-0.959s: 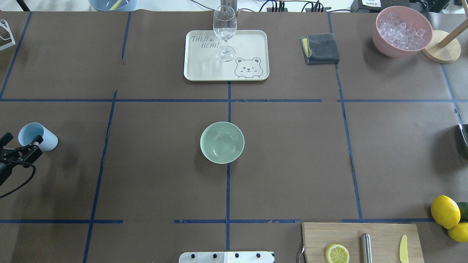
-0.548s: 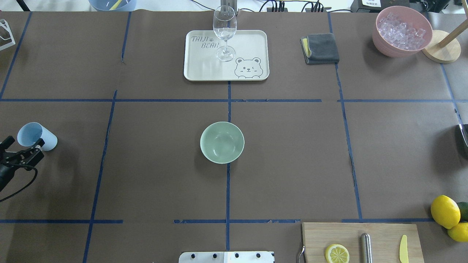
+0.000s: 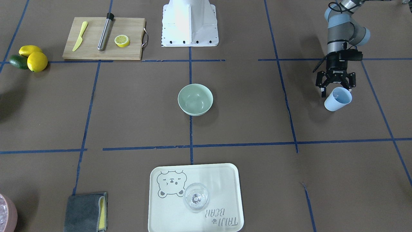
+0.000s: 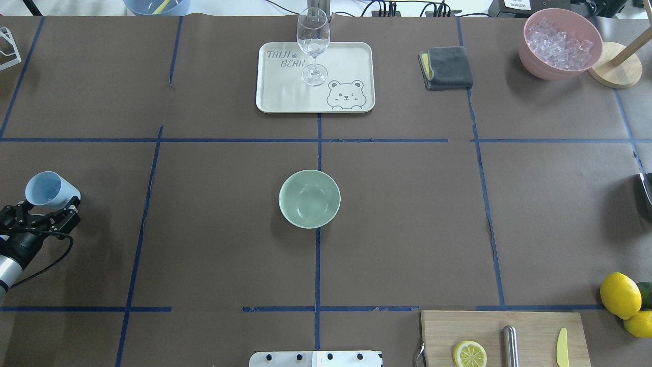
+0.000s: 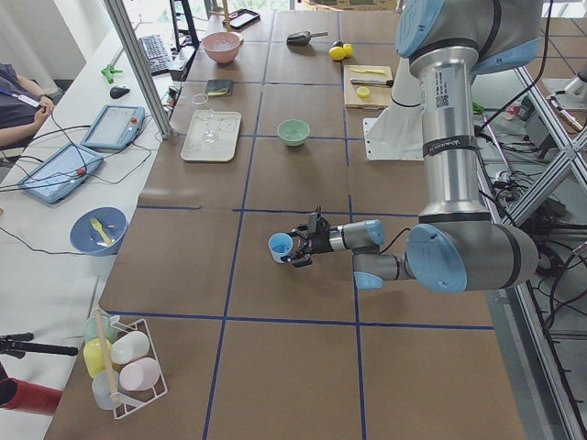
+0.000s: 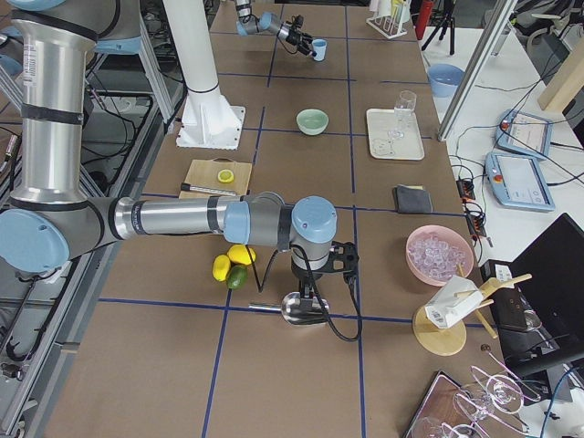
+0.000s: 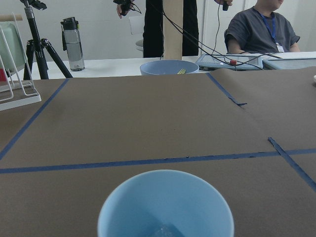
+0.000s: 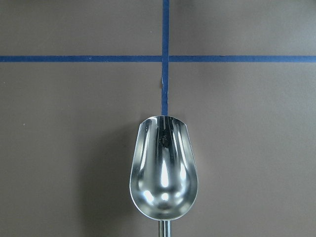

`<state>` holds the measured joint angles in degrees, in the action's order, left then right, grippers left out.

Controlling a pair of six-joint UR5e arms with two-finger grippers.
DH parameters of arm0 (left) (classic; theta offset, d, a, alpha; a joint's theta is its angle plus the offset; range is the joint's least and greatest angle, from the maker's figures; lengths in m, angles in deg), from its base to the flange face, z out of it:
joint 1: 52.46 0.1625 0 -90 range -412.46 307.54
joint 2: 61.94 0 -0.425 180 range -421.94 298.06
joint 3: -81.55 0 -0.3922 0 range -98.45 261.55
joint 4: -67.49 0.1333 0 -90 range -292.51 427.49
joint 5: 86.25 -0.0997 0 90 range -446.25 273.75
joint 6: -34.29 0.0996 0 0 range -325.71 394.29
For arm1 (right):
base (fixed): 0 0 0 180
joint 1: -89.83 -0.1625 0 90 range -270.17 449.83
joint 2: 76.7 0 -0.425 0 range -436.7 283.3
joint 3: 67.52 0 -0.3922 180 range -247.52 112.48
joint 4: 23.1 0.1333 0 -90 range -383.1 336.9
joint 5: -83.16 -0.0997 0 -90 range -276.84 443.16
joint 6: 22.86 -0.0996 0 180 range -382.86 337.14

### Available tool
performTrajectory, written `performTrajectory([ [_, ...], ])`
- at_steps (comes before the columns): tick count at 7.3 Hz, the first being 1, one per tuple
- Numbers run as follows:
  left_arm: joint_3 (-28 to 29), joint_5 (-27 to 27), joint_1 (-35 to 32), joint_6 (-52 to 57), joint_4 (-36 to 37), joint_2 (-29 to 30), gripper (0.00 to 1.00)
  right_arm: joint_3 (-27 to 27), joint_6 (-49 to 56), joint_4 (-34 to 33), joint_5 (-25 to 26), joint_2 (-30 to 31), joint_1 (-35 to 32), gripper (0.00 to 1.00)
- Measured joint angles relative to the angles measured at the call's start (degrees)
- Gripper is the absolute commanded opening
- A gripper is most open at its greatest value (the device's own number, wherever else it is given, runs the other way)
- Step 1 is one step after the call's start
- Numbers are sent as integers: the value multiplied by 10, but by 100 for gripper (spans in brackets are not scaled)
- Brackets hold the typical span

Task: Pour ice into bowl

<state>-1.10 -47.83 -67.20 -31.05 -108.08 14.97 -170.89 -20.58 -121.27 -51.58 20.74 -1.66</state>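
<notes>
Risks first. The light blue cup (image 3: 338, 100) stands on the desk at my open left claw (image 3: 335, 87) near the desk's left edge. The bowl (image 4: 309, 199) sits in the middle of the desk, well apart from every edge. That makes a long carry with an open mouth. If I tilt it or jerk on the way, the ice (image 7: 163, 231) could slide out onto the brown paper short of the bowl.

The cubes are few and lie low in the cup, barely visible from the wrist. They look slick, so at the pour they may come all at once and hop the bowl's rim. Pouring from too high would risk the same. The open fingers seem to sit toward the cup's upper end. A smooth tapered wall could slip or swivel between the fingers when I tip it.

Left claw: fingers spread fairly wide and not yet closed around the cup, touching nothing else.

Right claw (image 6: 309, 285): near the desk's right edge, over a metal scoop (image 8: 163, 170). It does not grip the scoop.
</notes>
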Motion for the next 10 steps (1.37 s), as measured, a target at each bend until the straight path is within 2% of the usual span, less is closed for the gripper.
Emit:
performTrajectory([
  [4,49,-1,1,4,-1,34,99,0,0,0,0,-1,0,100],
  [10,53,-1,-11,0,-13,31,98,0,0,0,0,-2,-2,100],
])
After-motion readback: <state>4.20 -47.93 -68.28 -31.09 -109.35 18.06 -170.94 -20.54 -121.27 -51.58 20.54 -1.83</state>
